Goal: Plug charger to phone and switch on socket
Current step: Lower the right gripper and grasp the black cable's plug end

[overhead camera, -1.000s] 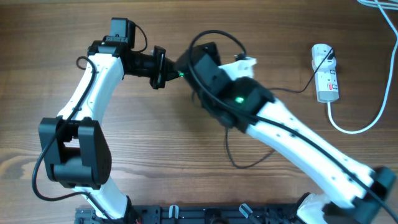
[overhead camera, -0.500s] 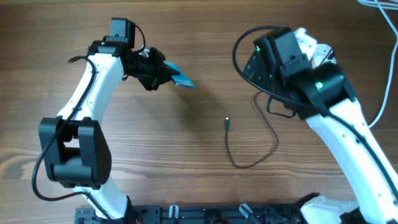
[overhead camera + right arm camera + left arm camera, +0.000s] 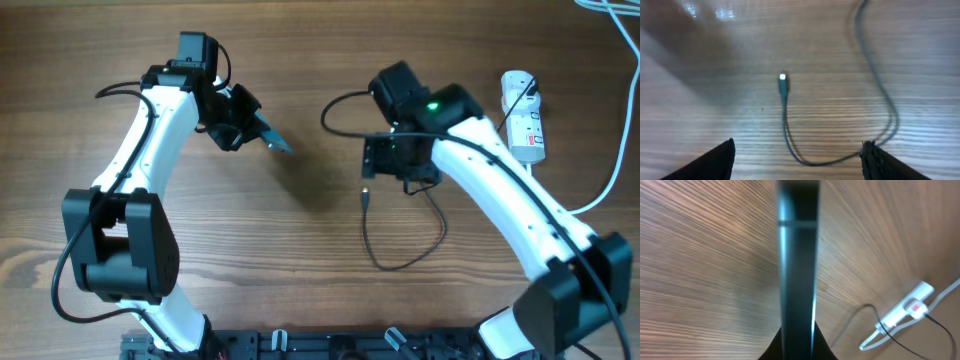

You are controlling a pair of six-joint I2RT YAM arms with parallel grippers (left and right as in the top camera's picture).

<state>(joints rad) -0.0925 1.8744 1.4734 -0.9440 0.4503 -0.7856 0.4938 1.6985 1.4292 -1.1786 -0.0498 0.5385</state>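
Observation:
My left gripper (image 3: 243, 122) is shut on the phone (image 3: 276, 141) and holds it above the table, turned edge-on, so only a thin cyan sliver shows. In the left wrist view the phone (image 3: 797, 265) is a dark vertical bar between the jaws (image 3: 797, 347). The charger cable (image 3: 400, 255) lies curled on the table, its plug tip (image 3: 366, 197) free. My right gripper (image 3: 392, 168) hovers just above and right of the tip, open and empty. In the right wrist view the tip (image 3: 783, 82) lies ahead of the open jaws (image 3: 797, 147). The socket (image 3: 523, 118) lies at the far right.
A thick white lead (image 3: 590, 195) loops from the socket toward the right edge. The socket also shows in the left wrist view (image 3: 905, 311). The charger cable runs from the socket across the wood table (image 3: 300, 260) under my right arm.
My right arm swung from near the socket leftward and down to above the plug tip. My left gripper drew back slightly and turned the phone edge-on. The cable has not moved.

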